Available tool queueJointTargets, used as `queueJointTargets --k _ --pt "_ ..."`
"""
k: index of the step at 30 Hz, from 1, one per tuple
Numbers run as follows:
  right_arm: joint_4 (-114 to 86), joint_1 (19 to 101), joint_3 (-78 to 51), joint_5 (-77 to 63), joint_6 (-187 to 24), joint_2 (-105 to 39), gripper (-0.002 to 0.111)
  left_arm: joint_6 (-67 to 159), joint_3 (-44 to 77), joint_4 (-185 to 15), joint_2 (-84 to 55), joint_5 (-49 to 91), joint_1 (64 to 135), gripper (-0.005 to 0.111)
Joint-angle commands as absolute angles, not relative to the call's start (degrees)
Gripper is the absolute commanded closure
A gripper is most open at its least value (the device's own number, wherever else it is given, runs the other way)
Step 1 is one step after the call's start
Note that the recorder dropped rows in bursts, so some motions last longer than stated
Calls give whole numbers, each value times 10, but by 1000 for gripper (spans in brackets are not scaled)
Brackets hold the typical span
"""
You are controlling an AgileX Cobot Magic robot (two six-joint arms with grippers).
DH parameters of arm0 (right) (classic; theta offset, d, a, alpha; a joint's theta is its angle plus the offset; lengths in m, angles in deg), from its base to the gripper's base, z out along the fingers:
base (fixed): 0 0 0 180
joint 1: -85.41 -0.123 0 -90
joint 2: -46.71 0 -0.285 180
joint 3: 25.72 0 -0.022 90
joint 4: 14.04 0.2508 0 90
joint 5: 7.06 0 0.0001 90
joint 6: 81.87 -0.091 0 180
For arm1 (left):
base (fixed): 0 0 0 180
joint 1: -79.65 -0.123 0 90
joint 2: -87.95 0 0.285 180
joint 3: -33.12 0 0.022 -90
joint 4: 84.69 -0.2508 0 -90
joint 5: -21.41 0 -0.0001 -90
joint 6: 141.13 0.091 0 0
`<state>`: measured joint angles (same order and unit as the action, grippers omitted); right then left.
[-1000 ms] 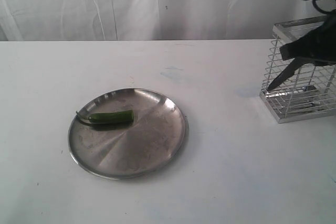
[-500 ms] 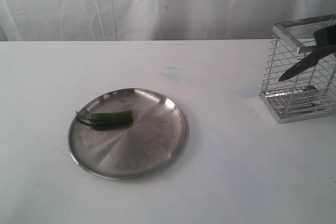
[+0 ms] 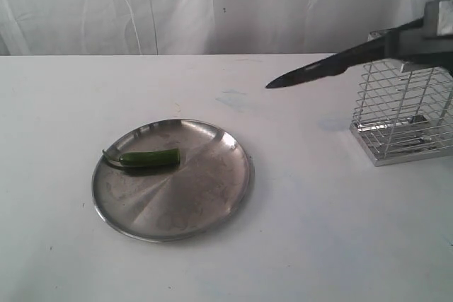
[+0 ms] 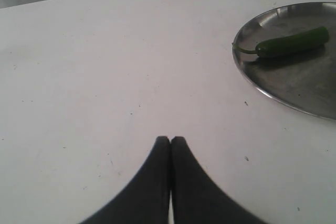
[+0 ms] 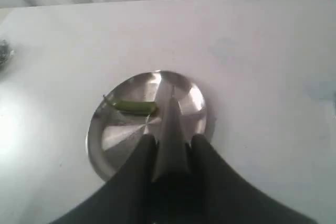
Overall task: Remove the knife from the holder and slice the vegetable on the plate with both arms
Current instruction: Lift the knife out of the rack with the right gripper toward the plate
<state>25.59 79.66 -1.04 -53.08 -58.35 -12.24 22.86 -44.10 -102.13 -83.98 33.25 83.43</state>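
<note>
The knife [image 3: 322, 68] hangs in the air beside the top of the wire holder [image 3: 403, 114], its dark blade level and pointing left over the table. My right gripper [image 5: 173, 140] is shut on the knife [image 5: 170, 124] at its handle, and the blade runs out between the fingers toward the plate [image 5: 118, 140]. The green vegetable [image 3: 148, 158] lies on the left part of the steel plate [image 3: 184, 199], stem to the left. My left gripper [image 4: 170, 140] is shut and empty, low over bare table, apart from the plate [image 4: 299, 85] and the vegetable [image 4: 294, 42].
A white curtain hangs behind the white table. The holder stands at the table's far right edge. Bare table lies between the plate and the holder.
The knife has come up out of the holder, where its tip pointed down, and now swings level with the blade reaching left. The plate, the vegetable and the left gripper have not moved.
</note>
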Motion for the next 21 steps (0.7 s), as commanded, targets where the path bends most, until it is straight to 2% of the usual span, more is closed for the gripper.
queueJointTargets --k 1,5,13,16,21 --pt "398 797 63 -516 -465 -120 108 224 -441 -1018 -843 331 837 107" --pt "583 797 142 -507 -317 -122 108 224 -441 -1018 -843 331 837 107" --pt "765 797 188 -472 -189 -214 108 224 -441 -1018 -843 331 837 107" --pt "851 797 188 -525 -114 -277 108 224 -441 -1018 -843 331 837 107" --pt "859 797 190 -639 -27 -356 108 224 -441 -1018 -843 331 837 107"
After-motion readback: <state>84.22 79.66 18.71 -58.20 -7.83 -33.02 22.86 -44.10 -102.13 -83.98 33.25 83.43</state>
